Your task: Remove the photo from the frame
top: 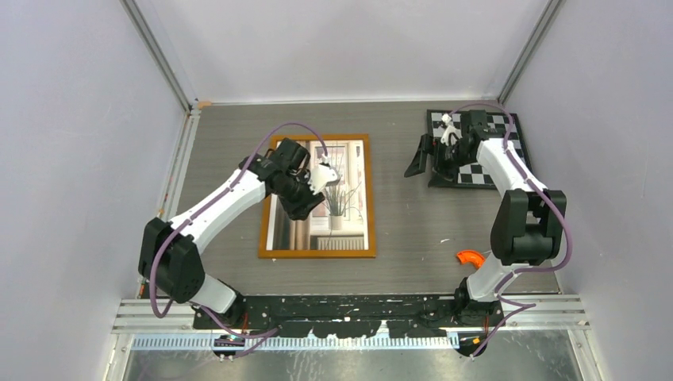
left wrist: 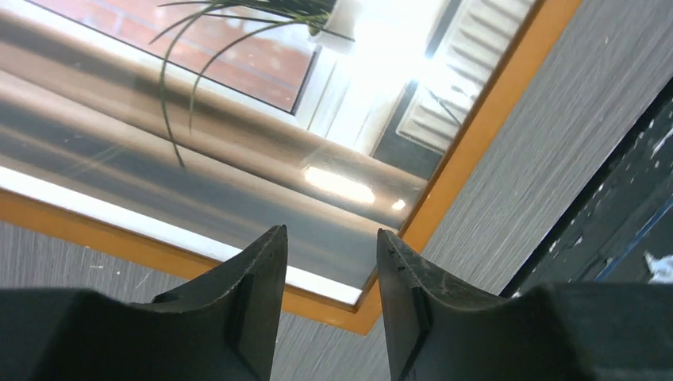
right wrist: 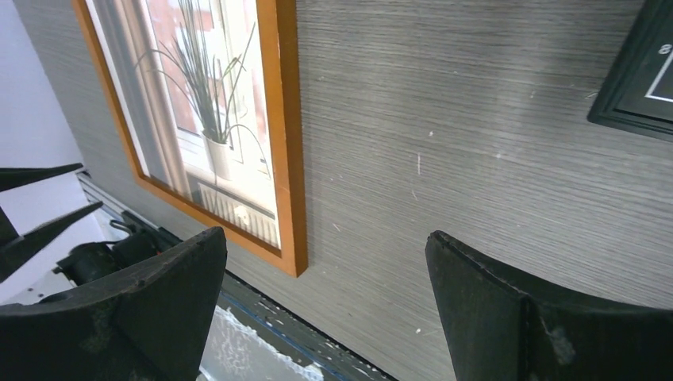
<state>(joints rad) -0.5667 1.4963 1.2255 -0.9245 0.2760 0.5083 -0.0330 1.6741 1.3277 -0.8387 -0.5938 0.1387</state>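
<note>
The frame (top: 316,253), with a narrow orange-brown border, lies flat and face up left of the table's middle. The photo (top: 349,214) of a spiky potted plant at a window sits inside it. My left gripper (top: 304,208) hovers over the photo's left half, jaws partly apart and empty. In the left wrist view the gripper (left wrist: 332,232) looks down on the frame's (left wrist: 484,135) near left corner and the photo (left wrist: 238,143). My right gripper (top: 432,163) stands wide open and empty at the far right. Its wrist view shows the gripper (right wrist: 324,234) above bare table, beside the frame (right wrist: 287,143) and photo (right wrist: 206,103).
A black-and-white checkerboard (top: 496,171) lies at the far right under the right arm, its corner (right wrist: 635,71) showing in the right wrist view. A small orange piece (top: 470,258) lies near the right arm's base. The black rail (top: 357,305) runs along the near edge.
</note>
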